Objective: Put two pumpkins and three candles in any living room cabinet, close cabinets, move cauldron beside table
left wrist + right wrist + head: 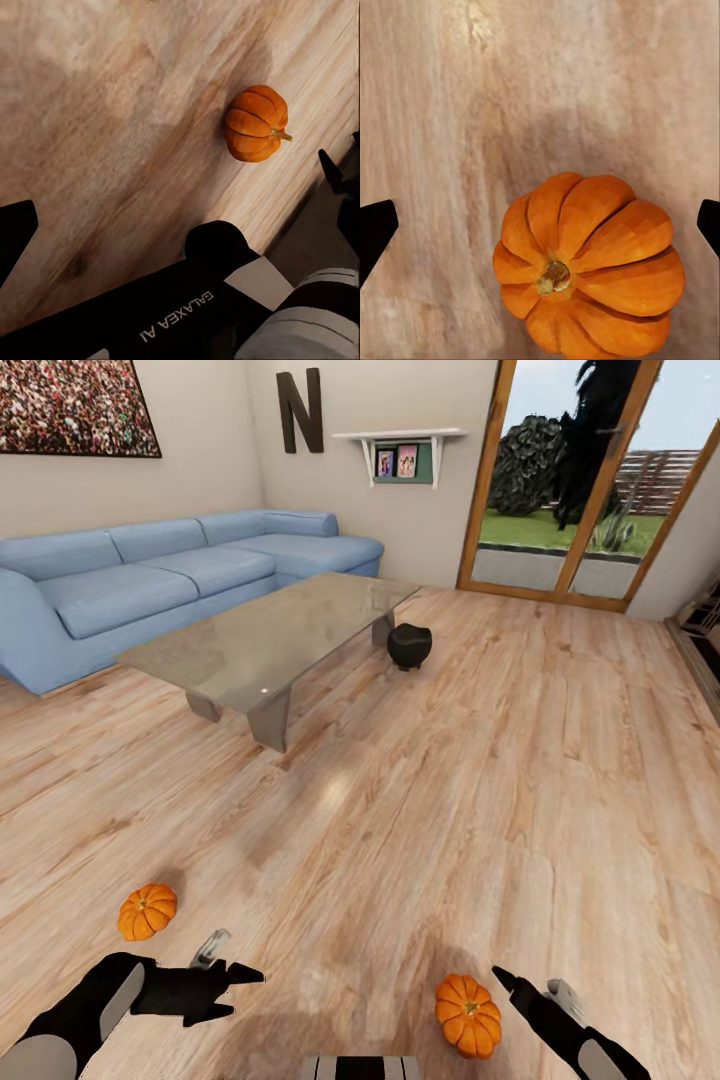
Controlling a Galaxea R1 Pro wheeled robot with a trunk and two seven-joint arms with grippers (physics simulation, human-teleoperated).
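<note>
Head view, floor: you have two pumpkins on the light plank floor (pixel 480 780). One pumpkin (pixel 147 912) lies near the view's lower left, just ahead of your left gripper (pixel 235 980). The other pumpkin (pixel 468 1015) lies just beside your right gripper (pixel 512 982).
Head view, grippers: your left gripper's fingers stand apart, empty. On the right one you cannot tell the gap from here.
Head view, far items: the cauldron (pixel 409 646) stands on the floor just beside the far right corner of the grey table (pixel 270 635). A blue sofa (pixel 150 580) runs behind the table.
Left wrist view: a pumpkin (pixel 256 123) rests on the planks, with your robot's dark body (pixel 180 315) near it.
Right wrist view: the pumpkin (pixel 589 262) lies between your right fingertips (pixel 375 229), which stand wide apart, touching nothing.
</note>
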